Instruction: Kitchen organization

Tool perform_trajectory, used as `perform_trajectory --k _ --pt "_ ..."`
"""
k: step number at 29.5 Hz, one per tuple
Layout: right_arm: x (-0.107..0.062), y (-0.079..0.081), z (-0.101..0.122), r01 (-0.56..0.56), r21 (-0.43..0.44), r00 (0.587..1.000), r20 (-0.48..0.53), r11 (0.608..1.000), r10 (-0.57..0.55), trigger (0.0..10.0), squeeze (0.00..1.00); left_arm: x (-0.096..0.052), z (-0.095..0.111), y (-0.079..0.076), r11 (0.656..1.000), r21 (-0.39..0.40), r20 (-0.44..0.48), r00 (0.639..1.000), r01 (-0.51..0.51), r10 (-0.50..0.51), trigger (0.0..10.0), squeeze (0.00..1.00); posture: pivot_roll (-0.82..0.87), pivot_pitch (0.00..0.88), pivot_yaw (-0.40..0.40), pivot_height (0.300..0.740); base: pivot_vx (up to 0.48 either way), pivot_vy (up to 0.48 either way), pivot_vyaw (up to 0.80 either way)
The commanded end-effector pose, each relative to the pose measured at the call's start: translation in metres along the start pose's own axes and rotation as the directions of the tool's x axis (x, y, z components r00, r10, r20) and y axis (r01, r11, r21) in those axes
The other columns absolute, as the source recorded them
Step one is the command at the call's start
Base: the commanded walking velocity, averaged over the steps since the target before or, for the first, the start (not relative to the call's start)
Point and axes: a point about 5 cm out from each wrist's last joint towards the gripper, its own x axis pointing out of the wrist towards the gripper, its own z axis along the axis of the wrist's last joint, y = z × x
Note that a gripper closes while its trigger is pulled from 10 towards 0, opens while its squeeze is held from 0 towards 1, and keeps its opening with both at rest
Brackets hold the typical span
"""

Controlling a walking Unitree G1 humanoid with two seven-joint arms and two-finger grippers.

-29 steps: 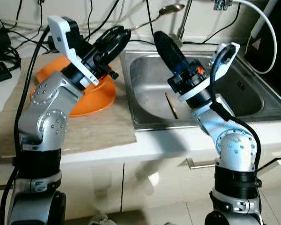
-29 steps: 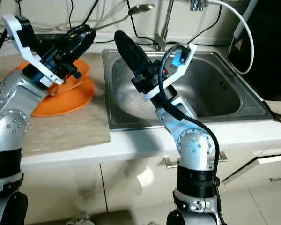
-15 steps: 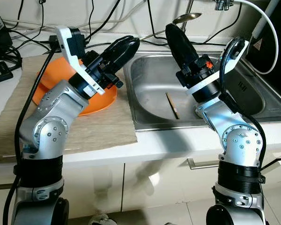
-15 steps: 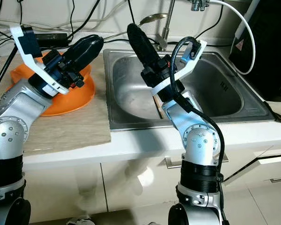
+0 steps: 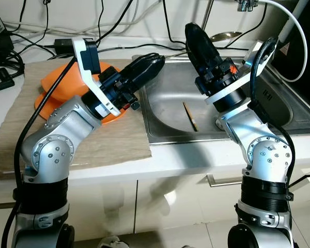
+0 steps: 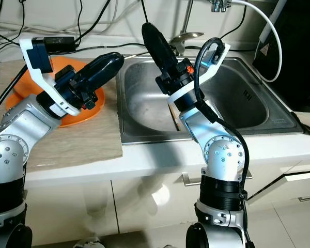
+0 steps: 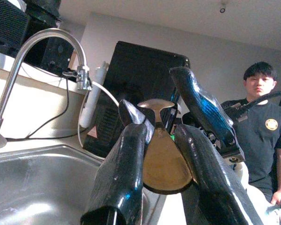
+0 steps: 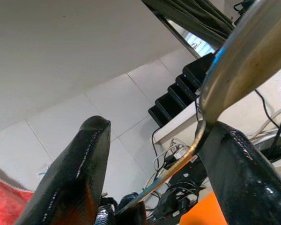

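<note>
Kitchen table, both hands raised over the steel sink

Left hand pinches a long metal spoon by its handle, bowl reaching toward the faucet; right hand parted, empty; orange plates wait on the mat.

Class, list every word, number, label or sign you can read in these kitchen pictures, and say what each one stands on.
No text can be read in full.
Label with a red triangle sign on the black appliance: its print is too small to read.
Dark marking on the sink inner wall: blurred, unreadable.
Round badge on the person's shirt: too small to read.
</note>
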Motion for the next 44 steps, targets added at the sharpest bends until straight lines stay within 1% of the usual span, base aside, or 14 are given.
perform_trajectory --k 1,16,27,29,38,40,41,42,43,44 --pt "-0.002 0.004 0.005 -0.025 -0.008 1.000 0.005 1.000 0.025 0.0 0.00 0.004 0.002 -0.006 0.999 -0.001 -0.001 0.999 0.034 -0.034 0.0 0.00 0.04 0.010 -0.057 0.740 0.000 0.000 0.00" --pt "-0.002 0.007 0.006 -0.050 -0.005 0.999 0.010 0.999 0.050 0.0 0.00 0.007 0.004 -0.005 1.000 -0.007 0.008 1.000 0.027 -0.027 0.0 0.00 0.04 0.018 -0.056 0.740 0.000 0.000 0.00" --pt "-0.003 0.006 0.008 -0.046 -0.013 0.999 0.023 0.999 0.046 0.0 0.00 0.010 0.003 -0.005 0.999 -0.009 0.011 0.999 0.031 -0.031 0.0 0.00 0.04 0.016 -0.053 0.740 0.000 0.000 0.00" --pt "-0.003 0.006 0.009 -0.048 -0.005 0.998 0.034 0.999 0.048 0.0 0.00 0.009 0.001 -0.004 1.000 0.001 -0.006 1.000 0.030 -0.030 0.0 0.00 0.04 0.017 -0.051 0.740 0.000 0.000 0.00" --pt "-0.004 0.005 0.011 -0.042 -0.017 0.998 0.041 0.999 0.043 0.0 0.00 0.010 0.000 -0.004 0.999 0.004 -0.011 0.999 0.035 -0.035 0.0 0.00 0.04 0.018 -0.049 0.740 0.000 0.000 0.00" --pt "-0.004 0.005 0.012 -0.039 -0.019 0.998 0.043 0.999 0.040 0.0 0.00 0.010 0.000 -0.004 0.999 0.027 -0.017 0.999 0.031 -0.031 0.0 0.00 0.04 0.018 -0.049 0.740 0.000 0.000 0.00" --pt "-0.004 0.004 0.012 -0.037 -0.023 0.998 0.043 0.999 0.038 0.0 0.00 0.009 -0.001 -0.002 0.998 0.064 -0.031 1.000 0.001 0.001 8.3 0.00 0.04 0.017 -0.048 0.740 0.000 0.000 0.00" --pt "-0.004 0.004 0.013 -0.035 -0.026 0.998 0.044 0.999 0.036 0.0 0.00 0.010 -0.002 -0.002 0.999 0.049 -0.023 1.000 0.008 -0.007 10.0 0.95 0.04 0.017 -0.049 0.740 0.000 0.000 0.00" --pt "-0.004 0.004 0.013 -0.034 -0.028 0.998 0.045 0.999 0.035 0.0 0.00 0.009 -0.002 -0.001 0.999 0.045 -0.021 1.000 0.005 -0.004 10.0 1.00 0.04 0.017 -0.049 0.740 0.000 0.000 0.00" --pt "-0.004 0.004 0.014 -0.032 -0.033 0.998 0.047 0.999 0.033 0.0 0.00 0.009 -0.002 0.000 0.999 0.047 -0.018 1.000 -0.007 0.008 10.0 1.00 0.04 0.018 -0.049 0.740 0.000 0.000 0.00"
